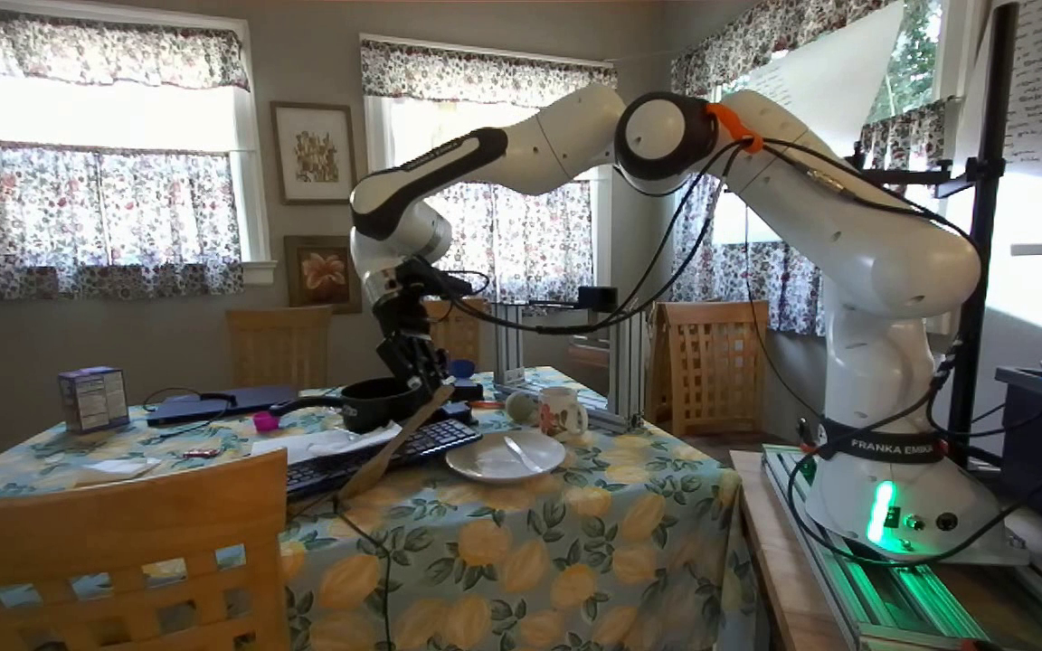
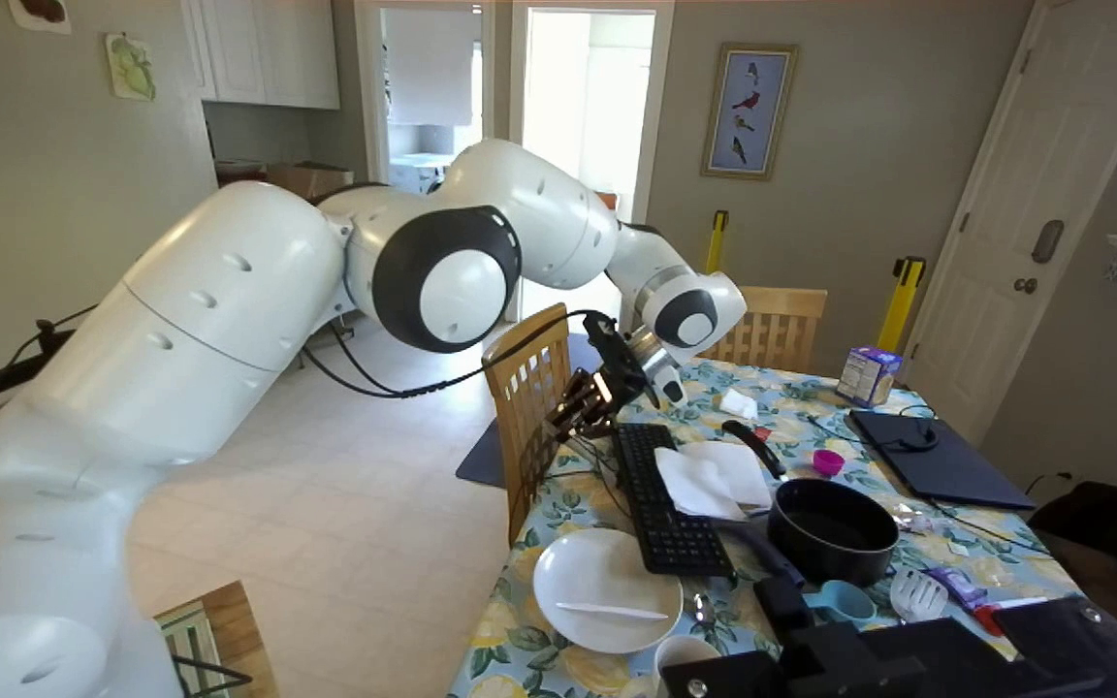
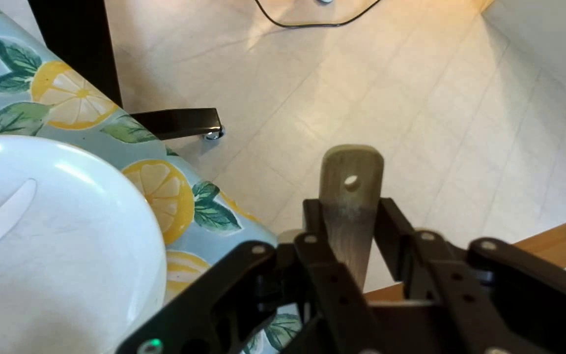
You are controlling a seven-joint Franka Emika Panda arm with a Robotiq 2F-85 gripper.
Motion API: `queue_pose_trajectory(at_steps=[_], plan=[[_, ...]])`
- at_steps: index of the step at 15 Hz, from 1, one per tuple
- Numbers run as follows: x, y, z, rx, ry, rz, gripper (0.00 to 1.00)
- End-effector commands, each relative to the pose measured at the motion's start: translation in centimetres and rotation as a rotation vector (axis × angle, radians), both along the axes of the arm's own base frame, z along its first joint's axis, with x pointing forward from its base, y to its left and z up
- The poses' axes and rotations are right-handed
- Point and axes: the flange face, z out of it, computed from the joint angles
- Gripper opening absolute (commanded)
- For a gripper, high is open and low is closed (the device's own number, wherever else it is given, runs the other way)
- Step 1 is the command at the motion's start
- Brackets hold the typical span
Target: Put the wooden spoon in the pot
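Note:
My gripper point(image 3: 347, 216) is shut on the handle end of the wooden spoon point(image 3: 351, 246) in the wrist view. The handle's tip, with a small hole, sticks out past the fingers. In an exterior view the spoon point(image 1: 385, 455) hangs slanting down from the gripper point(image 1: 433, 372), its head low near the table's chair-side edge. The gripper also shows in an exterior view point(image 2: 568, 415), by the table edge beyond the keyboard; I cannot make out the spoon clearly there. The black pot point(image 2: 832, 533) stands across the keyboard, apart from the gripper. It also shows in an exterior view point(image 1: 378, 407).
A black keyboard point(image 2: 660, 499) and white paper point(image 2: 704, 480) lie between gripper and pot. A white plate point(image 2: 583, 582) holds a white knife. A mug point(image 1: 560, 411), a laptop point(image 2: 937, 460), a box point(image 2: 870, 376) and a chair point(image 2: 529, 388) stand around.

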Motion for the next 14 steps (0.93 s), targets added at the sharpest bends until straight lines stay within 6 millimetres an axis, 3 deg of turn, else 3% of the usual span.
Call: queue_pose_trajectory(at_steps=[1,14], plan=[[0.8,-0.7,0.6,0.049,0.045,-0.042,0.08],[-1.7,-4.9,7.2,0.195,0.107,-0.088,0.08]])
